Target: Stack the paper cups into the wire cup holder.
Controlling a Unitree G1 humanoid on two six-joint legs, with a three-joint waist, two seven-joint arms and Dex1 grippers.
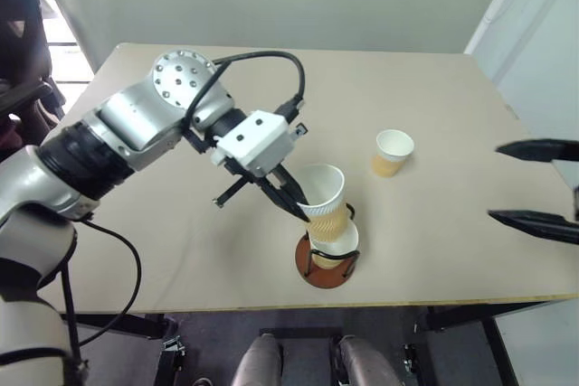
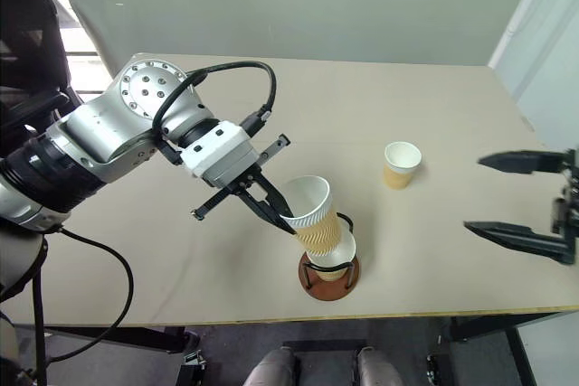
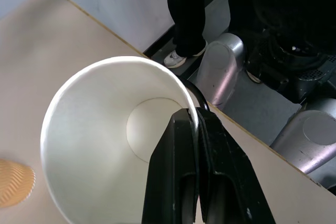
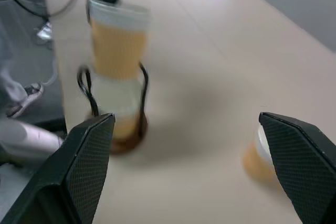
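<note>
Where the table's near edge runs, the wire cup holder (image 1: pixel 326 264) stands upright with one paper cup (image 1: pixel 336 243) seated inside. Directly above it, the left gripper (image 1: pixel 294 196) pinches the rim of a second cup (image 1: pixel 323 194) (jaws closed on its wall), whose long axis leans slightly off the holder's vertical, its base entering the seated cup. Farther back, the third cup (image 1: pixel 392 152) stands alone; the right gripper (image 1: pixel 534 183), jaws spread wide and empty, lies nearer to it.
</note>
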